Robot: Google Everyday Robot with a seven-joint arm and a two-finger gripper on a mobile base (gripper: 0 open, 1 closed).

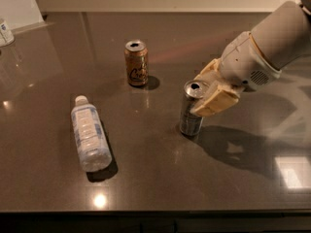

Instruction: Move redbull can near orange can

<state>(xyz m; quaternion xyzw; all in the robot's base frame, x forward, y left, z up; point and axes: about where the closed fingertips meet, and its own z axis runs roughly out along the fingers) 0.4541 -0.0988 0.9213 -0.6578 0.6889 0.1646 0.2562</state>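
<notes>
Slim silver-grey redbull can (190, 119) stands upright on the desk (228, 193), apart from the shorter, upright orange can (136, 66); gripper (197, 94) at its top.

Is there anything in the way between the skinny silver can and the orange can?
No. Only bare table lies between redbull can and orange can. The water bottle lies aside; the gripper is at the redbull can.

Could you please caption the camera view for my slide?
Tool at top of upright redbull can; orange can stands beyond, bottle lies left.
</notes>
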